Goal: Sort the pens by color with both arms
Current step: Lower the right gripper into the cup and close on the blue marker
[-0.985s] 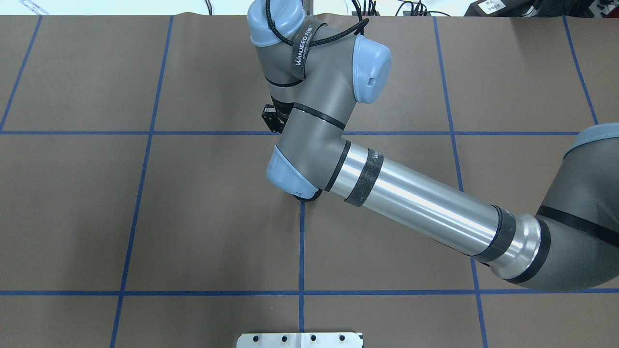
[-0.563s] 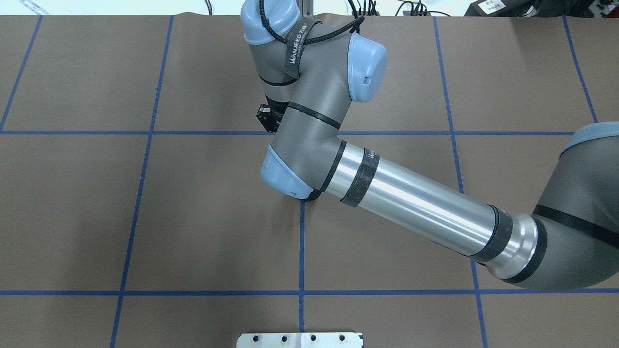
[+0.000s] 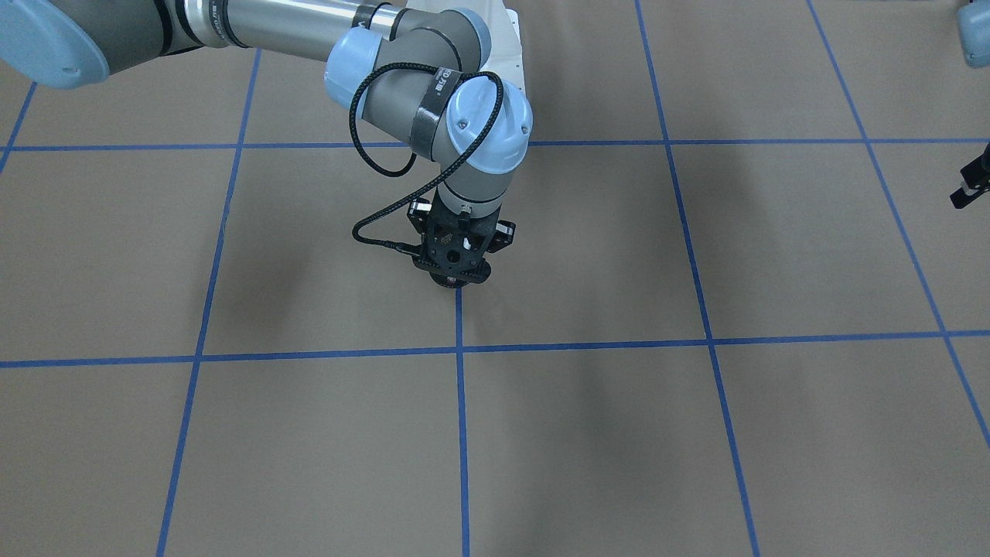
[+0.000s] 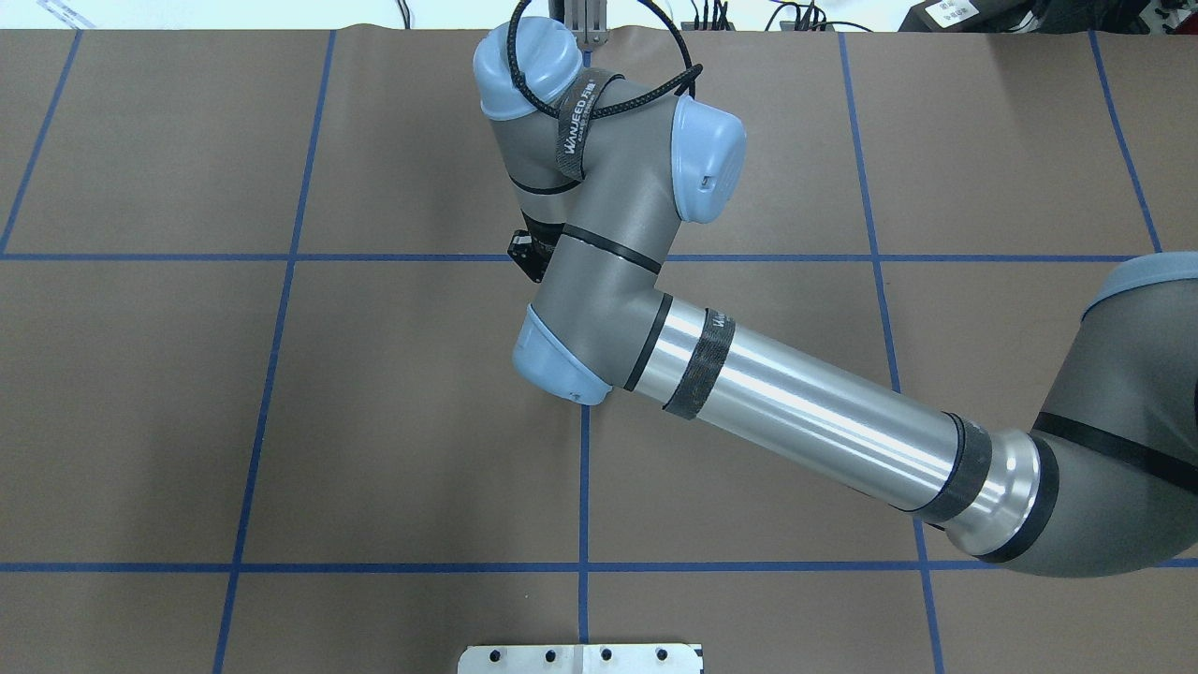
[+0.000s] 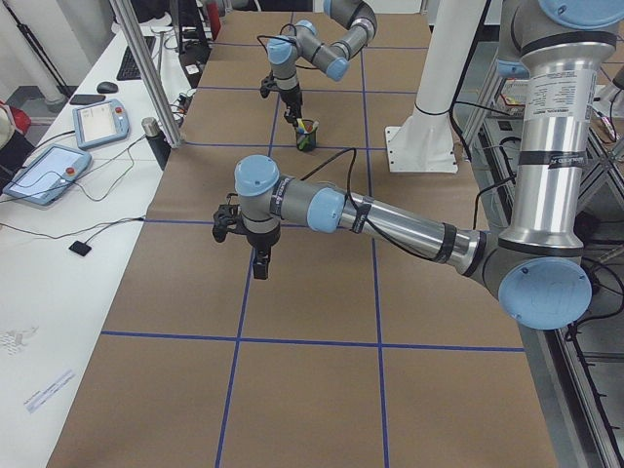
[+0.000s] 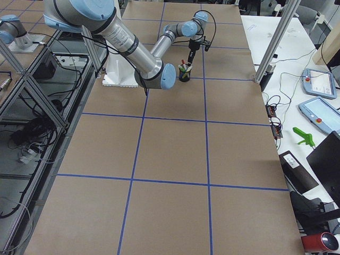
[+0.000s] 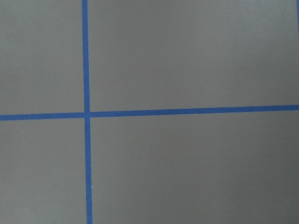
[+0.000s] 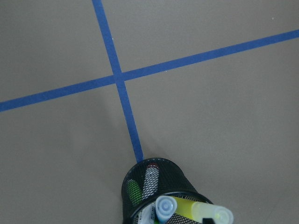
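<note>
The pens (image 8: 164, 205) stand bunched in the black mesh cup (image 8: 180, 179) at frame bottom, so the right gripper (image 3: 452, 278) hangs just above, likely to pluck one, while the left gripper (image 5: 260, 267) hangs well apart; the right gripper is part open; I cannot tell the left gripper's opening.

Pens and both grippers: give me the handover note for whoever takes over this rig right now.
Right gripper: hangs over the mesh cup. It is part open, and no pen shows in it.
Left gripper: hangs over bare table, well away from the cup. Its state cannot be told.
Pens: all four stand in the cup.
Done: nothing sorted yet.
Left: take each pen out and lay them apart by colour, using both arms.
</note>
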